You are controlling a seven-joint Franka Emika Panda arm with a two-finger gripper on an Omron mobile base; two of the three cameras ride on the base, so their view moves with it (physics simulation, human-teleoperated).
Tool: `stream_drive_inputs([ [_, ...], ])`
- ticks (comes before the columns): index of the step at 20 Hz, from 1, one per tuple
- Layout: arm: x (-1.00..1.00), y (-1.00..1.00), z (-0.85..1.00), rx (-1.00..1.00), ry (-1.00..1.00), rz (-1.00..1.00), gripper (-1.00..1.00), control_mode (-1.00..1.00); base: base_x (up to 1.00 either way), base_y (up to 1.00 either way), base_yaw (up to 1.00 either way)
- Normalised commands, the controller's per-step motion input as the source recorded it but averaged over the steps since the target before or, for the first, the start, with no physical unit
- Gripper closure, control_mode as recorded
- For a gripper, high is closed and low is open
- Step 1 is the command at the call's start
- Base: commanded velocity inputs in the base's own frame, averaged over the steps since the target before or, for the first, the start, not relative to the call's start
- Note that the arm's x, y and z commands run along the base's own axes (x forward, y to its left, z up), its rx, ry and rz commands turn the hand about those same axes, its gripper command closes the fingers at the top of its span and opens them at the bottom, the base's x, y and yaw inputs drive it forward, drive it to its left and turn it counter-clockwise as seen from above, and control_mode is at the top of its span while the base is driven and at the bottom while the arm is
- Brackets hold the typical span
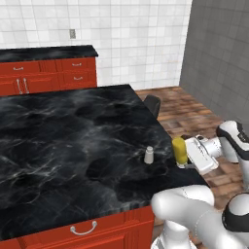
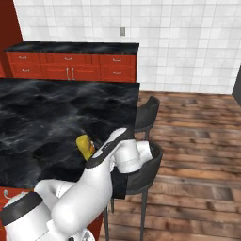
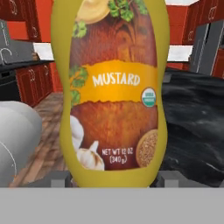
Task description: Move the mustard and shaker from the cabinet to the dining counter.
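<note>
mustard above the counter

mustard (image 1: 179, 150) is upright in the air above the dining counter (image 1: 63, 141), gripper (image 1: 188, 156) grasping it from the side, the label right up against the hand view. shaker (image 1: 149, 155) already sits close by on the marble. not placed yet; next call is to lower it onto the counter, then let go and back off without tipping it.

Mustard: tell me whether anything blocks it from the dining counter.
Nothing visible does. The mustard is upright above the dining counter, near the shaker, with the claw around it.
</note>
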Motion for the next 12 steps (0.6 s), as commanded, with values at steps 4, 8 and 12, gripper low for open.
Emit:
stream_drive_inputs([
  [4, 0.31, -0.18, -0.34, 0.00, 0.00, 0.15, 1.00, -1.00, 0.00, 0.00, 0.00],
  [8, 0.33, -0.22, -0.25, 0.05, 0.00, 0.10, 1.00, -1.00, 0.00, 0.00, 0.00],
  [12, 0.30, -0.05, -0.30, 0.07, 0.00, 0.01, 1.00, -1.00, 0.00, 0.00, 0.00],
])
